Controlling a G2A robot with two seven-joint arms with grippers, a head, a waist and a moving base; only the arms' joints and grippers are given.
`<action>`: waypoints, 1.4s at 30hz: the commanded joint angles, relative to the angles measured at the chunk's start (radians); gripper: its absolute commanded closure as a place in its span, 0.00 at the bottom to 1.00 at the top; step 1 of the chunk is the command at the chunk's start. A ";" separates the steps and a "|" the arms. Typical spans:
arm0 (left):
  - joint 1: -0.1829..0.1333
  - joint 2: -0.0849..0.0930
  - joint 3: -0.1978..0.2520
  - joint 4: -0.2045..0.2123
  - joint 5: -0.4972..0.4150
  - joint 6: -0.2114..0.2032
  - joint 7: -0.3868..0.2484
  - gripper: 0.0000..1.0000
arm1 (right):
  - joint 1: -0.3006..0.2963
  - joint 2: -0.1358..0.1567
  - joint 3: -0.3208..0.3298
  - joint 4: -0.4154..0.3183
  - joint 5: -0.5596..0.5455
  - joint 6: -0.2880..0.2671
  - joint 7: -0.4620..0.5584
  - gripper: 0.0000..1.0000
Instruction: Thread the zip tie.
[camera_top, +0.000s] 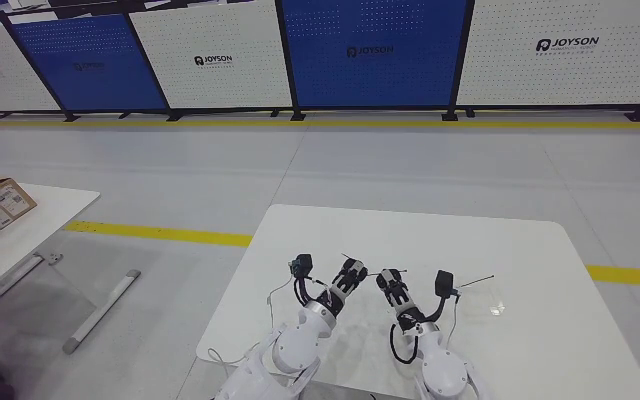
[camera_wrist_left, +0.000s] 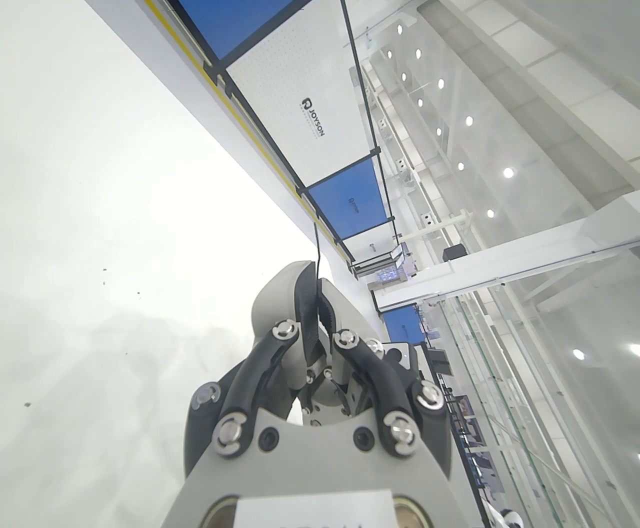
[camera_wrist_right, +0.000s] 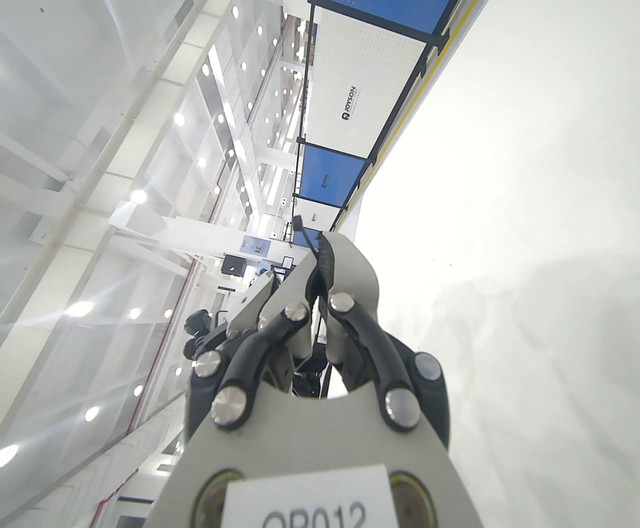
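White desk (camera_top: 500, 250); left pincer (camera_wrist_left: 316, 295) pinched shut on the zip tie (camera_wrist_left: 316, 240) tail, right pincer (camera_wrist_right: 320, 265) shut below the head end (camera_wrist_right: 298, 221) (one tie, presumably). Aligning step; next, aim tail into head.

Glossy white, rounded left arm (camera_top: 296, 344) and right arm (camera_top: 440, 370), each banded in black toward the wrist. Small black box-shaped camera module (camera_top: 300, 265) beside the left wrist and a matching one (camera_top: 443, 282) beside the right, with thin looping black cables (camera_top: 275, 294). Jaws of pale grey moulded shells lined with black ribbed pads (camera_wrist_left: 307, 302), driven by curved black linkage bars (camera_wrist_left: 372, 371) and pinned with round silver screws (camera_wrist_left: 229, 433). Flat grey palm plate (camera_wrist_left: 310, 462) with two dark recessed bolt holes (camera_wrist_left: 269, 440). White rectangular label (camera_wrist_right: 305, 496), printed in black, on the right wrist housing.
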 joint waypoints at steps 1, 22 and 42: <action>0.001 0.000 -0.003 0.000 0.005 0.001 0.007 1.00 | 0.002 0.000 0.000 0.003 0.002 -0.003 0.002 1.00; -0.001 -0.005 0.005 0.021 0.036 -0.009 0.035 0.89 | -0.024 0.001 -0.003 -0.029 -0.023 0.011 -0.050 1.00; 0.018 -0.002 0.022 0.009 0.112 -0.011 0.011 0.93 | -0.020 -0.002 -0.011 -0.031 -0.031 0.029 -0.070 1.00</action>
